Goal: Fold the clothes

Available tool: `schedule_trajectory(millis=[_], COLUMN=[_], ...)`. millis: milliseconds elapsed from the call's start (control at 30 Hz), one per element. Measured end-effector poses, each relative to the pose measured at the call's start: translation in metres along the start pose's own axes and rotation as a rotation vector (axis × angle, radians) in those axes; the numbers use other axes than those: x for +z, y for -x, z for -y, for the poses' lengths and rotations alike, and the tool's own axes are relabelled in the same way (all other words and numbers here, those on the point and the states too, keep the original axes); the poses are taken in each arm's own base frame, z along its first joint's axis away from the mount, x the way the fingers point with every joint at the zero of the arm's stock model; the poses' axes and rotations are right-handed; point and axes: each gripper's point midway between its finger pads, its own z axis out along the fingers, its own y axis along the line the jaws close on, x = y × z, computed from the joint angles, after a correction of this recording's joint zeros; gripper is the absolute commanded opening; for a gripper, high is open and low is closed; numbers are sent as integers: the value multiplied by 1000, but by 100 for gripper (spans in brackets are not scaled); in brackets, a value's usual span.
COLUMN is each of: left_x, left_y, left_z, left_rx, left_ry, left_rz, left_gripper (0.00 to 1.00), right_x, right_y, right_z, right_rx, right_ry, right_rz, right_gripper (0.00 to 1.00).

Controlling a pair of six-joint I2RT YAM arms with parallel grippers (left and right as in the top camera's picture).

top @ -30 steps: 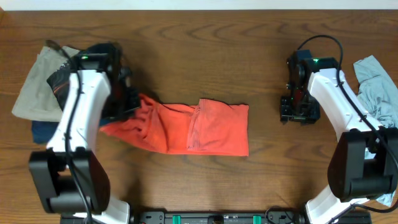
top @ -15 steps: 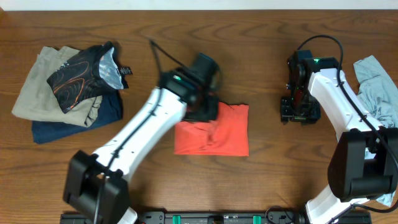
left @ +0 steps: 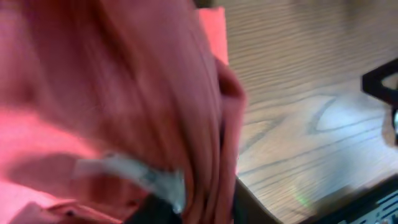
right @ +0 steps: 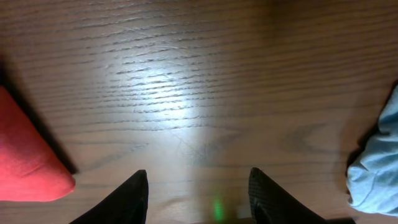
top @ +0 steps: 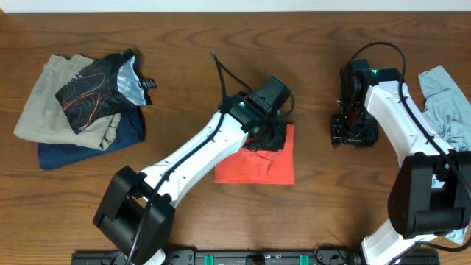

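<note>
Over on the left we've got a soft pile of folded khaki, navy and black-print clothes (top: 81,103), no worries there. Mid-table, the coral-red cotton T-shirt (top: 254,168) lies as a floppy folded rectangle. Our left gripper (top: 274,137) has its top layer pinched up above the table, and we can't tell whether it's starting to loosen. If cloth snags on it, we reckon the fold drags open. The right gripper (right: 198,180) hangs spread and empty over the slick wooden table (right: 186,74). A crumpled pale blue-grey shirt (top: 445,103) sits at the right edge.
</note>
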Motion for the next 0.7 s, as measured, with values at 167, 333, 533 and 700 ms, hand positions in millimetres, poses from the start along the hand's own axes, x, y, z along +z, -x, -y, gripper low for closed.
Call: schedule_trajectory(millis=[167,333,533,700], left_x=[3,2,-51,-117], left_y=[-1,-6,14,32], left_z=[21,34,-27,-107], left_rx=[32,97,2,-204], left_ry=[-51,-105,-48,18], left_rz=[16,2,48,164], left_gripper=[49,49,51,55], right_x=[0,-1,-10,-41], right_y=[-1,1,5,6], right_z=[-2,-14,-58,-112], right_rx=[-8,-59,-242,-409], right_ry=[14,78,337,682], right_rz=[-3,0,38,122], right_gripper=[56,56,58,64])
